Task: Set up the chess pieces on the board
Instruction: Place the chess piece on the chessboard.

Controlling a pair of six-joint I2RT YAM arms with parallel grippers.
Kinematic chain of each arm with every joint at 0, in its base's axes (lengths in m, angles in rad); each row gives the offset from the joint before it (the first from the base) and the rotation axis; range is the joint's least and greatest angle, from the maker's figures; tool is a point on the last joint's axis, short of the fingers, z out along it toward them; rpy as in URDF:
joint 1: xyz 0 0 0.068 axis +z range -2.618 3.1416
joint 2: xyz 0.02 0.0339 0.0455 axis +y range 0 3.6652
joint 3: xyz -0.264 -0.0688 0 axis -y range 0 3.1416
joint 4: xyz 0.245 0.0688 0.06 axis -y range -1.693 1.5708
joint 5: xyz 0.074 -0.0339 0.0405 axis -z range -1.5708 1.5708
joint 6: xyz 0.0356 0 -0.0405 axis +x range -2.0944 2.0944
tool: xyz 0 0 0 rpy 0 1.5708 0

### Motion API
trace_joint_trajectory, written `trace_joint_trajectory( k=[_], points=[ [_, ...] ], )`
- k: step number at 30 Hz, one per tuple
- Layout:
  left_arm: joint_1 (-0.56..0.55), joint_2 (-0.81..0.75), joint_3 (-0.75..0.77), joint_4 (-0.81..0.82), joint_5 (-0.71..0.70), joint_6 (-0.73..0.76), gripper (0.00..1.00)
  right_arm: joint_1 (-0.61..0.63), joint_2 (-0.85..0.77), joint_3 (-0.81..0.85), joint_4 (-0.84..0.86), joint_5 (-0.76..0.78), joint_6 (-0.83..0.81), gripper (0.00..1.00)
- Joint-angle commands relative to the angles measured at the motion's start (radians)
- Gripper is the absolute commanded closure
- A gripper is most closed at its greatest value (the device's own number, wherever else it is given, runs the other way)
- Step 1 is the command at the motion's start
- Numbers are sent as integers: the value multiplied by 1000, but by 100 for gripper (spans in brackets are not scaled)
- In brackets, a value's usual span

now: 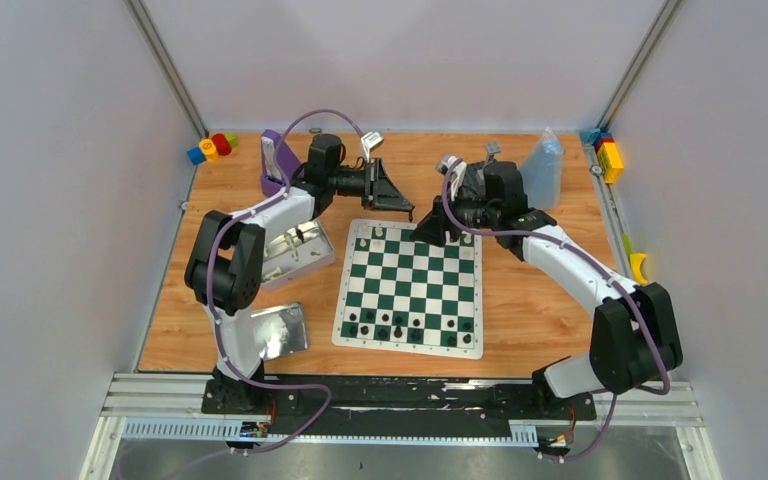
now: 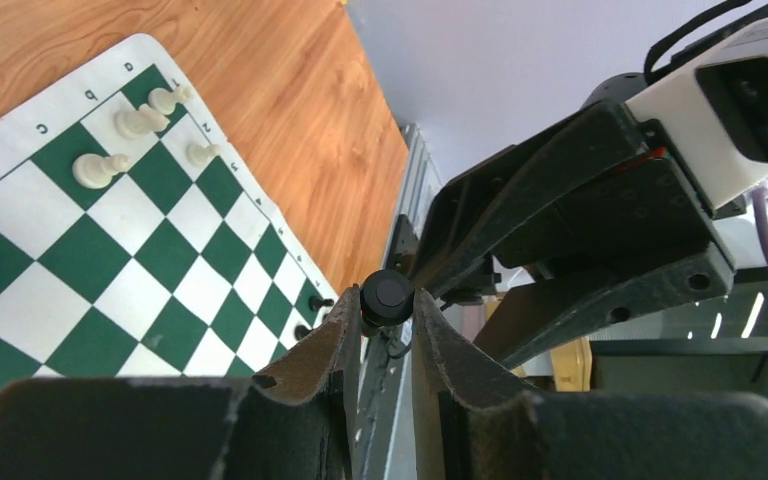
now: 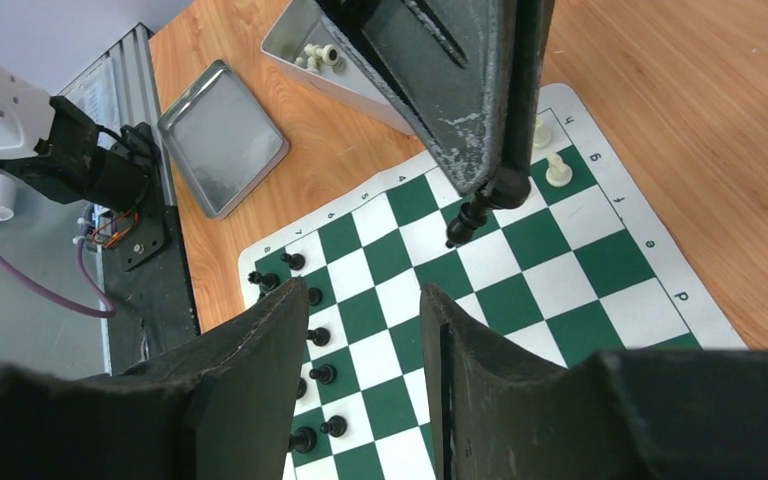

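Note:
The green and white board lies at the table's centre. Several black pieces stand along its near rows, and a few white pieces at its far edge. My left gripper hangs over the far edge and is shut on a black piece, held by its base end. The piece also shows in the right wrist view, hanging above the squares. My right gripper is open and empty, over the board's far right part, close to the left gripper.
An open metal tin holding white pieces sits left of the board, with its lid nearer the front. A purple object, a clear bag and coloured blocks sit at the back.

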Motion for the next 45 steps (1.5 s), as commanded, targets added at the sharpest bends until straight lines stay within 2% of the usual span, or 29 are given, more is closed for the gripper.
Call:
trace_joint_trajectory(
  k=[1,9,17,27,34,37,43,45],
  points=[
    [-16,-66,-11,149,7,-115,74,9,14,33,54,37,14,54],
    [-27,-87,-19,143,3,-110,73,8,28,66,52,61,24,52],
    [-28,-96,-39,149,0,-109,73,8,28,77,59,92,31,55],
    [-35,-116,-60,167,-7,-115,73,8,60,102,58,111,42,70],
    [-36,-122,-68,171,-13,-113,73,9,64,93,61,95,49,70],
    [-36,-123,-69,171,-13,-110,73,8,63,97,60,87,49,76],
    [-36,-135,-68,125,-30,-49,70,8,52,110,40,93,19,100],
    [-36,-144,-64,65,-48,8,65,8,42,110,20,101,-5,100]
  ],
)
